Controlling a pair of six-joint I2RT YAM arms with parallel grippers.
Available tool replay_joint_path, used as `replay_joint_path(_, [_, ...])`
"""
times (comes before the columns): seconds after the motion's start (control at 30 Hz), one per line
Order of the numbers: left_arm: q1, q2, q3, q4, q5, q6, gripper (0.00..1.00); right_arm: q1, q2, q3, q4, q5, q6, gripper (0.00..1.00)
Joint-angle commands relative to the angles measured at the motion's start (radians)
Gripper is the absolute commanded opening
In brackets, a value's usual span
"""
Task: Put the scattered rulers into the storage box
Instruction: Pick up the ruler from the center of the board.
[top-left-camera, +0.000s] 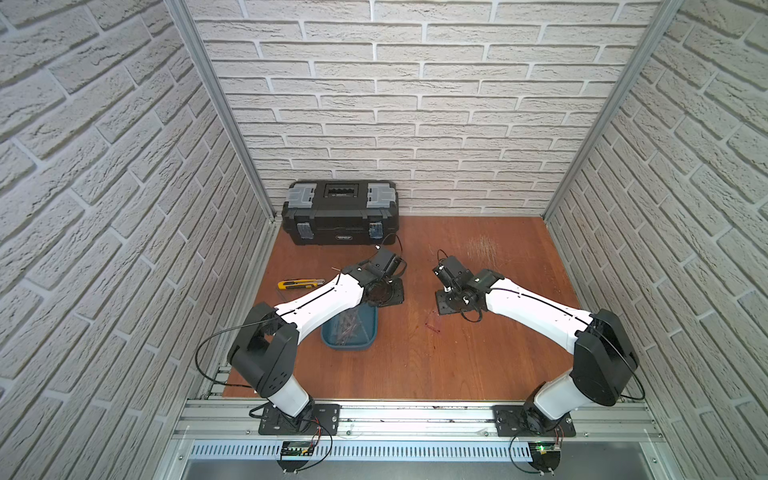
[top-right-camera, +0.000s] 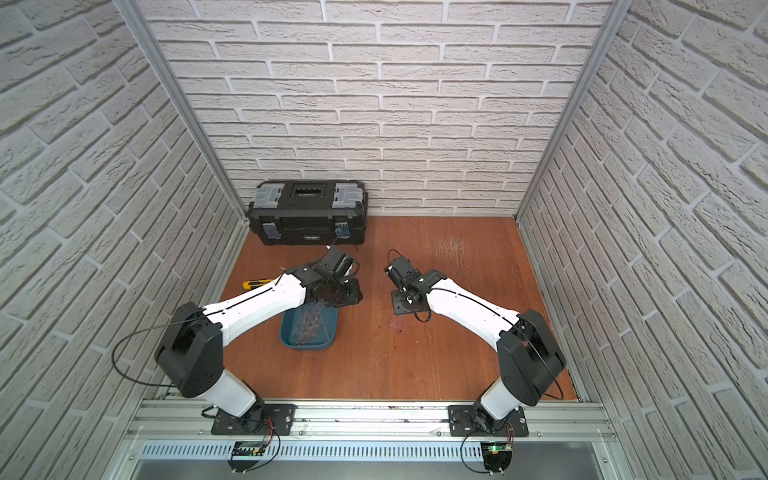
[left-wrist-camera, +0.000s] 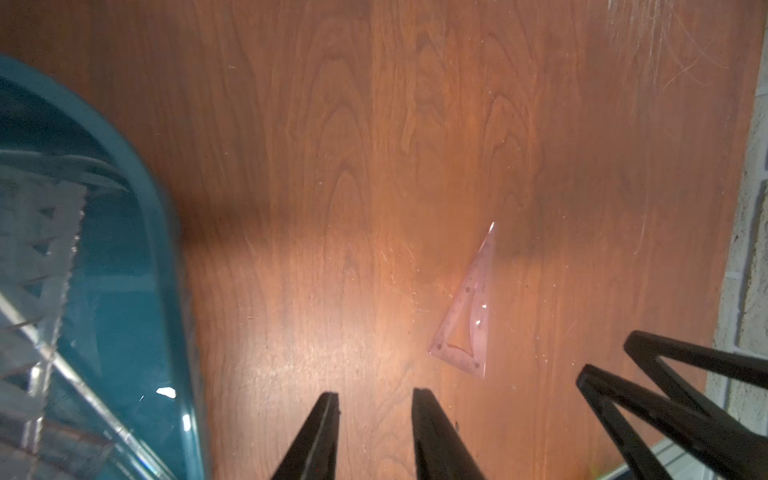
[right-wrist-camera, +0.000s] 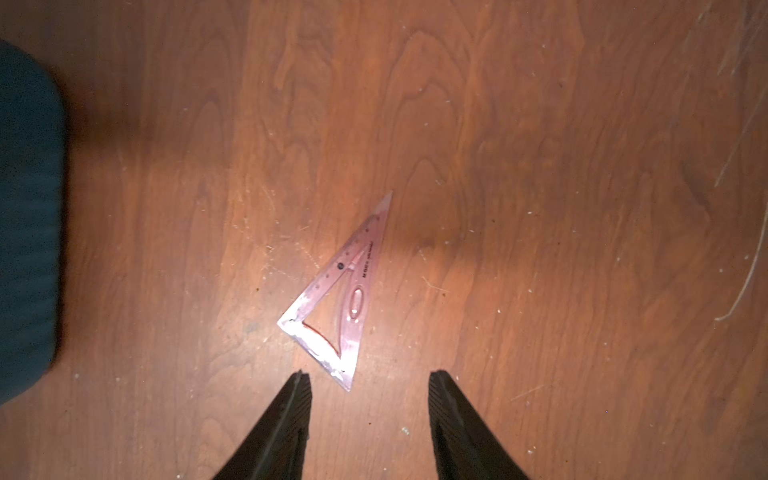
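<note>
left fingers (left-wrist-camera: 318, 440) and right fingers (right-wrist-camera: 282, 428) spread empty above scuffed wood table (top-left-camera: 415, 365), white brick walls (top-left-camera: 415, 124) around.

Left arm (top-left-camera: 328, 297) and right arm (top-left-camera: 536, 309): white tapered shells, bulky black joint housings, thin black cables (top-left-camera: 196, 357) looping alongside. Black screw-dotted base plates (top-left-camera: 328, 417). Right claw (right-wrist-camera: 370, 372): black ribbed tapering fingers.

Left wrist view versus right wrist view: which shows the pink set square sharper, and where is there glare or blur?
Right wrist view: set square crisp, white glare along its short edge, storage box a dark blur. Left wrist view: set square soft, rulers in the box blurred.
</note>
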Motion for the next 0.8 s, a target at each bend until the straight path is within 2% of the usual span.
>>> replay_joint_path(0.0, [-0.017,0.042,0.025,0.070,0.037,-0.008,0.35,-0.031,-0.001,-0.024,0.008,-0.004,-0.021,0.50])
replay_joint_path(0.27, [-0.041,0.112,0.028,0.120,0.061,-0.026,0.35,-0.073,0.020,-0.060,0.040,-0.036,-0.021,0.49])
replay_joint_path(0.77, [-0.066,0.158,-0.017,0.170,0.064,-0.059,0.34,-0.079,0.069,-0.062,0.064,-0.062,-0.027,0.48])
